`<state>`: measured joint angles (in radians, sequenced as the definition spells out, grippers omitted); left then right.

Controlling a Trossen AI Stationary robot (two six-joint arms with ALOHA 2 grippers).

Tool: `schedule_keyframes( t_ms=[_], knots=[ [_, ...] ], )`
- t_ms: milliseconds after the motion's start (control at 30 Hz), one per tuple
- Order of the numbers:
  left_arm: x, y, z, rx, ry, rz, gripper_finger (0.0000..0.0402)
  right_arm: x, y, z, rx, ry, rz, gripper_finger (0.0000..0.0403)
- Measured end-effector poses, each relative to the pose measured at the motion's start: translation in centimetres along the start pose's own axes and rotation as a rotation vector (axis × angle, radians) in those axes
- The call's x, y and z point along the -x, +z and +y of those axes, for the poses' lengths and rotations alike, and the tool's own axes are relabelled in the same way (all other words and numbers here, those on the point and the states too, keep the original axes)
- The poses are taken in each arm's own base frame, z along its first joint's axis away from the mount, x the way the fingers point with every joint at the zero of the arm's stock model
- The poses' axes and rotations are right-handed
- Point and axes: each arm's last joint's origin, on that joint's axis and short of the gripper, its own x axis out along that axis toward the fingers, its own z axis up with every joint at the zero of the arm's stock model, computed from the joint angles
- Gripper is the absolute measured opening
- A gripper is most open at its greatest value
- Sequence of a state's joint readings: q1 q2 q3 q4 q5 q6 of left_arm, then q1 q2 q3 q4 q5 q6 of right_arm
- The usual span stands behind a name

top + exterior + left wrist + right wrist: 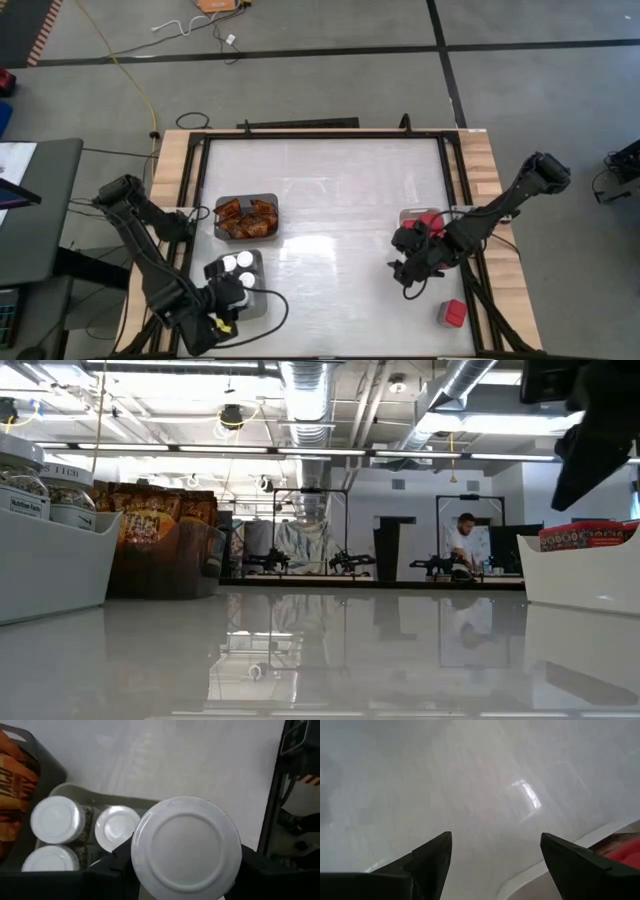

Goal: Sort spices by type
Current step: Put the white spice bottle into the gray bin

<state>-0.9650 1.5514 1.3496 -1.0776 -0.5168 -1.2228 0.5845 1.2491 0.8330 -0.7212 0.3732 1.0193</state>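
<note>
The white table [330, 200] fills the frame between both arms. The grey tray [268, 205] of crinkled orange-brown packets [246, 219] sits well ahead of the left gripper's fingers, toward the table's far side. Nearer them, a second tray [256, 262] holds round jars with white lids [237, 264]; in the left wrist view three lids [56, 819] stand close together just beyond the fingertips.

The left gripper [228, 298] hangs over that jar tray at the table's near left edge. Its fingers pinch a jar [186, 847] from either side, the white lid facing the wrist camera and covering most of the space between them.

The right gripper [408, 268] hovers over bare table at the right side, its fingers [430, 857] spread wide with nothing between them. Just behind it lies a white tray [408, 215] holding a red box [430, 221]; the tray's rim shows beside one fingertip in the right wrist view. Another red box [455, 313] lies alone on the table, off to the side of those fingers, near the front right edge.
</note>
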Motion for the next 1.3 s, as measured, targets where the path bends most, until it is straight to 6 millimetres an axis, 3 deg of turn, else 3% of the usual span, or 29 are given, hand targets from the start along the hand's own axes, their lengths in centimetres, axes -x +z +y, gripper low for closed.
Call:
schedule_keyframes(
  t_ms=[533,1133,1300],
  knots=[
    [-4.2,-4.6,0.8,-0.12,-0.017,0.048,0.0189,-0.9,2.8,-0.8,-0.149,0.026,-0.081,0.0329],
    [-5.8,-5.6,1.2,-0.236,-0.053,0.029,0.0189,-1.2,3.6,-1.3,-0.19,0.019,-0.099,0.0329],
    [-5.8,-5.7,1.2,-0.23,-0.05,0.035,0.0257,-1.2,3.6,-1.3,-0.189,0.02,-0.099,0.0329]
  ],
)
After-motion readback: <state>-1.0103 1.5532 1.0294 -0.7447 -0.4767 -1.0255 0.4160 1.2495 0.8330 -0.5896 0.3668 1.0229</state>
